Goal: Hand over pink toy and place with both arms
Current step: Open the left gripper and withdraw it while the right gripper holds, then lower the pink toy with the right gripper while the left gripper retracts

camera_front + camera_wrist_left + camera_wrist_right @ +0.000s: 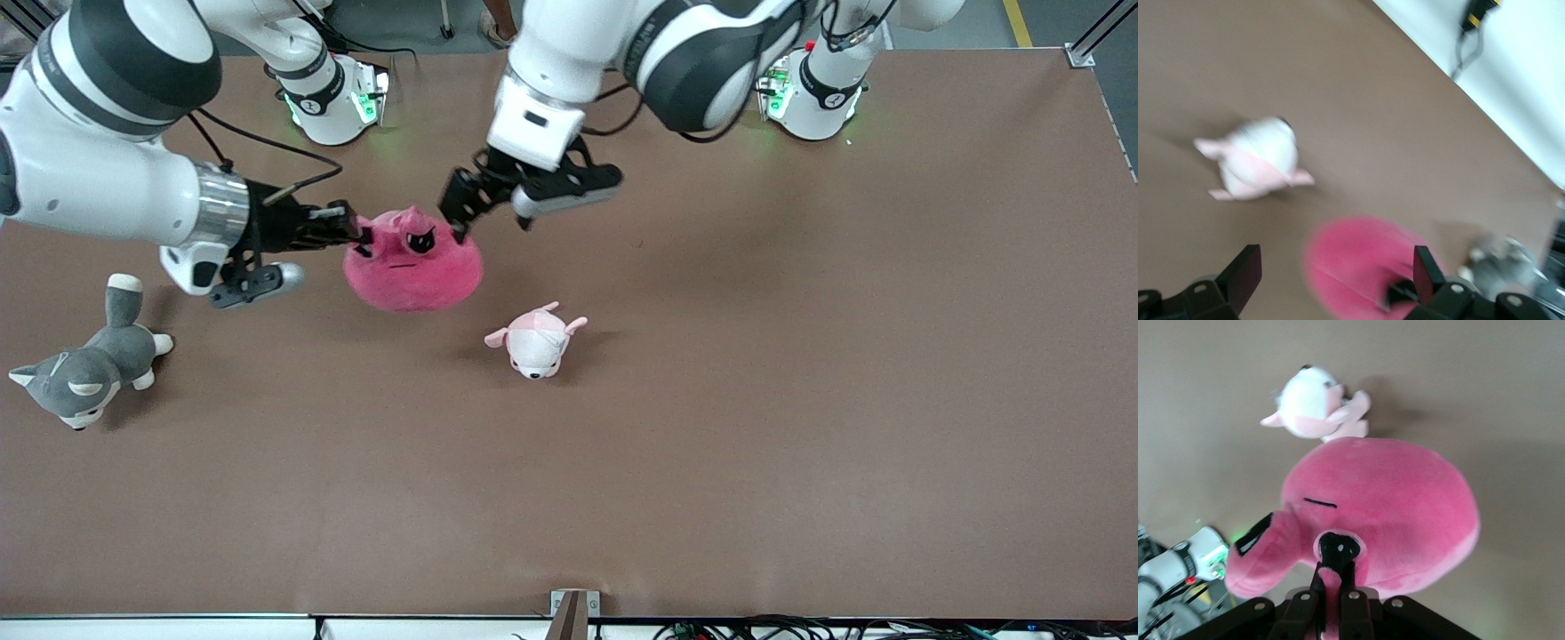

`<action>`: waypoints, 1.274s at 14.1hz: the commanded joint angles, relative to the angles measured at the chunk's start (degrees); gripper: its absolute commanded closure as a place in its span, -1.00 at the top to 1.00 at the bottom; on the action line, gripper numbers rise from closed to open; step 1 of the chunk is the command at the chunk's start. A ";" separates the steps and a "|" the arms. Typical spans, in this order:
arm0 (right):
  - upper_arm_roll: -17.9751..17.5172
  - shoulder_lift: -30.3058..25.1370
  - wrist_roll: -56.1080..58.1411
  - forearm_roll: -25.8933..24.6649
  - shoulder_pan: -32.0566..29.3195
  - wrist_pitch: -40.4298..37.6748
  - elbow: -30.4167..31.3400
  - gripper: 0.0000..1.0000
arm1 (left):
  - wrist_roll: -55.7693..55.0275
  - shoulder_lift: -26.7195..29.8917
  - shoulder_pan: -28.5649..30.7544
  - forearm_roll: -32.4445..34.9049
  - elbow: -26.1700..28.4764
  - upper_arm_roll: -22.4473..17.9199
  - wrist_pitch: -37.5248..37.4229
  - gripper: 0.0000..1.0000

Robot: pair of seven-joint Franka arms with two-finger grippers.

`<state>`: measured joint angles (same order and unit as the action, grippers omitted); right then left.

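While our right arm holds the load, we read the front view from the right arm's end of the table toward the left arm's end. First comes a grey plush cat (84, 364), lying untouched on the brown table (800, 400). Next, our right gripper (356, 233) has its fingers closed on an ear of the pink toy (413, 260); the right wrist view shows them pinching a small fold of fabric at the top, the round body hanging below. From these pictures we can tell for certain that the toy's underside is clear of the table. Beside it, our left gripper (462, 218) hovers over the toy's other edge with jaws spread wide and nothing between them; its own camera shows the two black fingertips (1426, 272) straddling the pink mass. A small pink-and-white puppy (536, 340) lies nearer the front camera, apart from the toy.

We judge the toy light, soft and easily squashed, neither slippery nor fragile. A pinch on a loose ear lets it sag and swing, so our receiving gripper would do better to close on a firm bunch of plush near the top.
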<state>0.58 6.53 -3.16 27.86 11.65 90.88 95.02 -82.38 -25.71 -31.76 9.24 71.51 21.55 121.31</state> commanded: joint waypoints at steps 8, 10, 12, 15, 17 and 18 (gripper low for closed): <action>-0.41 7.87 9.39 -5.89 -15.67 3.24 -3.79 -0.99 | 28.65 3.73 19.53 1.13 1.18 0.16 -17.51 1.00; -0.41 10.33 14.91 -5.63 -17.36 3.95 -3.79 -0.99 | 35.07 4.61 22.44 1.13 0.83 0.16 -18.22 1.00; -0.41 12.35 21.59 -5.71 -18.41 3.95 -3.88 -0.99 | 38.77 6.45 24.81 1.04 0.83 0.07 -20.75 1.00; -0.50 15.08 28.72 -5.19 -20.17 4.30 -3.88 -0.99 | 43.25 8.73 28.06 1.04 0.65 0.16 -28.13 1.00; -0.50 16.57 32.15 -3.27 -21.40 4.39 -3.88 -0.99 | 49.12 10.66 30.09 1.04 0.65 0.25 -30.16 1.00; -0.41 17.45 34.17 -1.60 -21.92 4.39 -3.88 -0.99 | 53.42 11.81 30.96 1.04 0.65 0.16 -31.39 1.00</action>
<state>1.20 22.42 27.33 23.60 -8.19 95.89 92.40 -34.91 -16.85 -2.61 9.52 71.34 21.29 92.29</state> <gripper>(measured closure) 0.899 0.000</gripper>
